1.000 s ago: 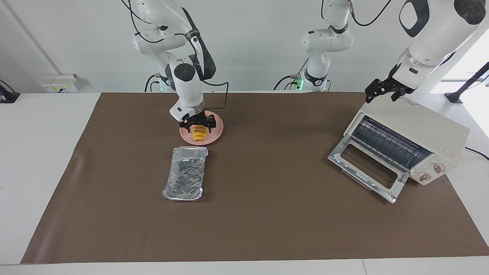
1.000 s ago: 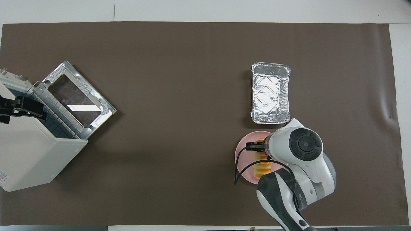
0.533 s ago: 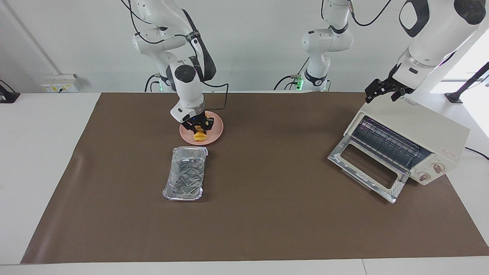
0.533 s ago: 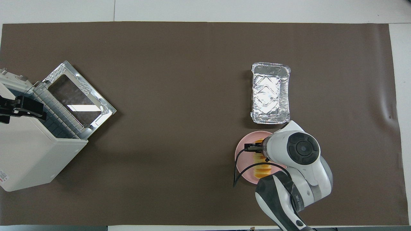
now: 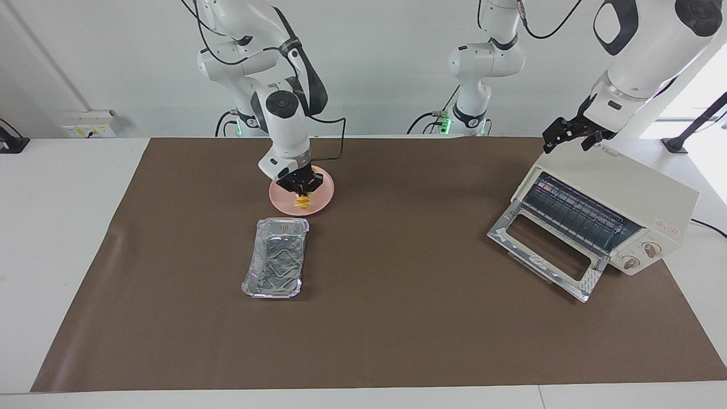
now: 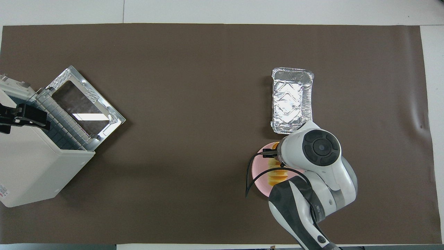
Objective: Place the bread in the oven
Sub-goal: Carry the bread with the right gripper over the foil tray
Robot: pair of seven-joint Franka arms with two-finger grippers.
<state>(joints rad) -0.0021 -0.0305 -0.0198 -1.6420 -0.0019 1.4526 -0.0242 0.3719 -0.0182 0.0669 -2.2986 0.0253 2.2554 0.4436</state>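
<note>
One bread [image 5: 303,201], one pink plate [image 5: 319,199], one foil tray [image 5: 275,258] and one oven [image 5: 602,211] with two knobs [image 5: 651,248] sit on the tabletop [image 5: 397,318]. Two hands: the right hand [image 5: 301,190], the left hand [image 5: 571,135].

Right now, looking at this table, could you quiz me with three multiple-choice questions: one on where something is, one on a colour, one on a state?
1. Where does the foil tray lie?
A. on the oven
B. on the brown mat, farther from the robots than the pink plate
C. inside the oven

2. What colour is the bread?
A. green
B. blue
C. golden yellow

3. How is the oven door?
A. dropped open
B. shut
C. missing

Answers:
1 B: the tray sits on the mat, below the plate in the facing view.
2 C: yellow shows under the right gripper, which is shut on it over the plate.
3 A: the glass door hangs down and the rack shows; the left gripper waits over the oven.
</note>
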